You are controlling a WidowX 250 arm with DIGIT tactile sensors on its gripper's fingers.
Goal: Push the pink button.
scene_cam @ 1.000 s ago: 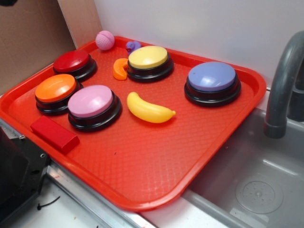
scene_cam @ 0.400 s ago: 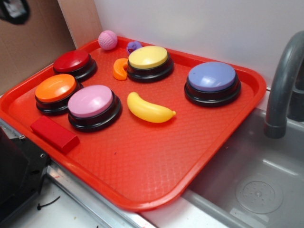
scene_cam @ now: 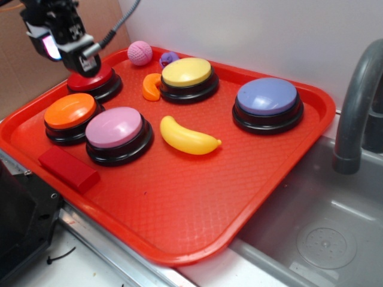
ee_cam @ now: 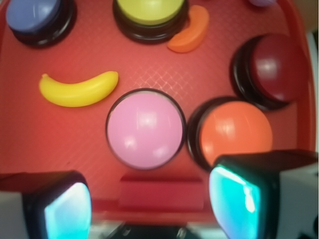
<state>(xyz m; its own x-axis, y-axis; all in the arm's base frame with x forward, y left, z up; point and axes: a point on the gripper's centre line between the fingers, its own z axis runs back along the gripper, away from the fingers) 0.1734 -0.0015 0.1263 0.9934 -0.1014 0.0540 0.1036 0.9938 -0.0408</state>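
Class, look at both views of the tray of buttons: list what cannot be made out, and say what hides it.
- Red button: exterior view, its far part hidden by the gripper.
- Purple toy: exterior view, partly behind the yellow button; wrist view, cut by the top edge.
- Gripper fingertips: wrist view, blurred and cut by the bottom edge.
- Height above the pink button: unclear.

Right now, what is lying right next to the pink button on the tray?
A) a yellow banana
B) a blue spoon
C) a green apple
A: the yellow banana lies on the red tray just beside the pink button.
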